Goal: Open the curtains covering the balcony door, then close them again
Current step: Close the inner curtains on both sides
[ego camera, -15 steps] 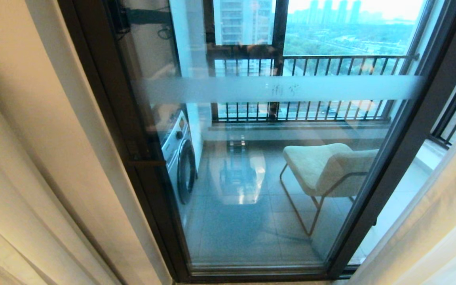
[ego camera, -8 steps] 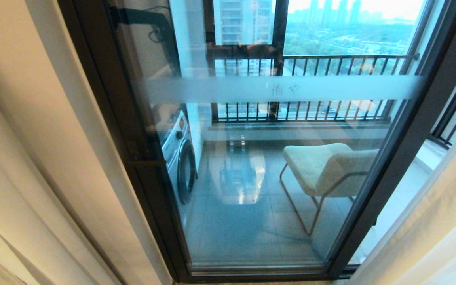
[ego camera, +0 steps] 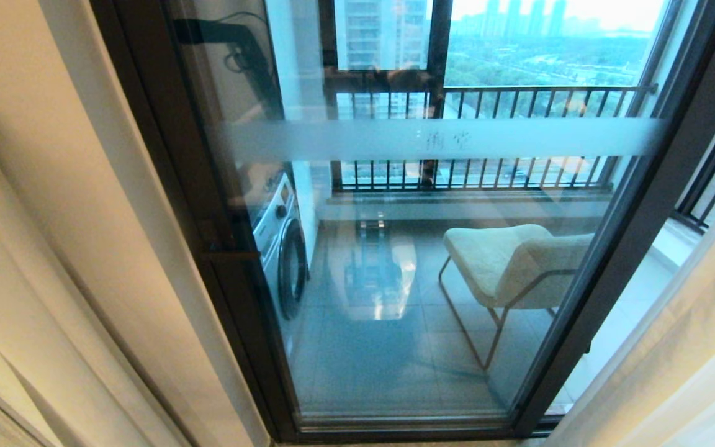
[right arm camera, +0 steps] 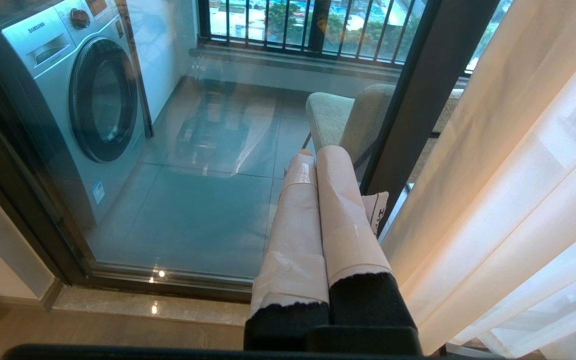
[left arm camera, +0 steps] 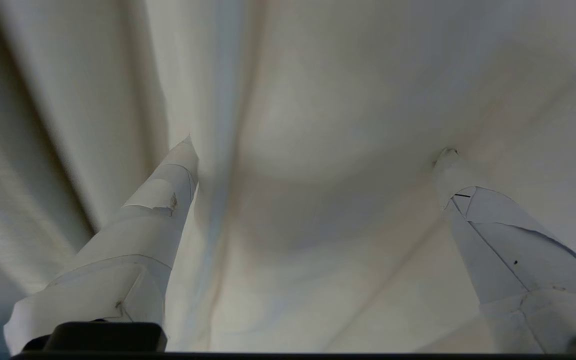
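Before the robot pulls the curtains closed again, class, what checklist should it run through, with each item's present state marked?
1. Balcony door uncovered, curtains fully open: ok.
2. Left gripper open, fingers spread: ok.
3. Left curtain fabric between the fingers: ok, pressed against it.
4. Fabric gripped: not ok, nothing clamped.
5. Right gripper shut and holding nothing, beside the right curtain: ok.
6. Curtain track free overhead: cannot tell.

One washing machine (ego camera: 283, 245), one chair (ego camera: 512, 264), one glass door (ego camera: 432, 347), two curtains: left (ego camera: 53, 248), right (ego camera: 692, 347).
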